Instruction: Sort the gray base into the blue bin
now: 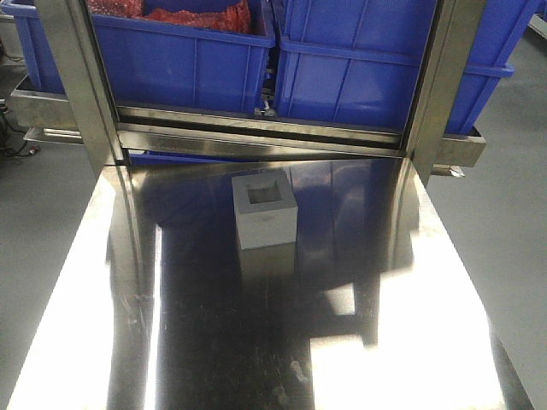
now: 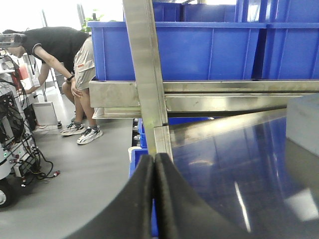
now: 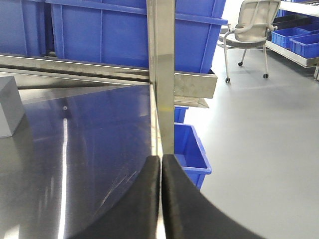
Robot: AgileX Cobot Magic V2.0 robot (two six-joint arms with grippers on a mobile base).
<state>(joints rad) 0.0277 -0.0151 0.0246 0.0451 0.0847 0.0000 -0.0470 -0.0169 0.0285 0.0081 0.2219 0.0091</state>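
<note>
- Sitting upright with its dark recess facing up, the pale gray cube-shaped base point(image 1: 264, 211) rests untouched toward the back of the polished steel worktop point(image 1: 214, 342).
- Just behind it, bright-blue plastic bins point(image 1: 376, 81) line a steel shelf point(image 1: 256, 128), one of them likely its destination.
- Flanking the worktop, the left tool point(image 2: 155, 159) and right tool point(image 3: 160, 160) are pinched closed on nothing, the left already moving, the right still.

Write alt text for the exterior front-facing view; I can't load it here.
A pale gray base sits alone on a shiny steel table, its dark square recess facing up. Behind it, past two steel uprights, a shelf carries a left blue bin holding something red and a right blue bin.
</note>
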